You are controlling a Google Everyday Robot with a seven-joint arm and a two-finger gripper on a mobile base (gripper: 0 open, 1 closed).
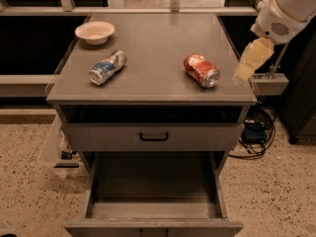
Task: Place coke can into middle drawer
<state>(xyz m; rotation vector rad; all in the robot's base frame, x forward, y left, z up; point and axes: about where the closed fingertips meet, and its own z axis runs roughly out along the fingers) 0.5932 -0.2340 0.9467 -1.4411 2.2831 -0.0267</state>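
The coke can lies on its side on the right half of the grey cabinet top, silver end toward the front right. The middle drawer is pulled out below, its tray floor bare. My gripper, pale yellow under a white wrist, hangs at the cabinet top's right edge, just right of the coke can and apart from it. It holds nothing that I can see.
A blue, white and red can lies on its side on the left of the top. A cream bowl stands at the back left. A closed drawer front with a black handle sits above the open drawer. Cables lie on the floor to the right.
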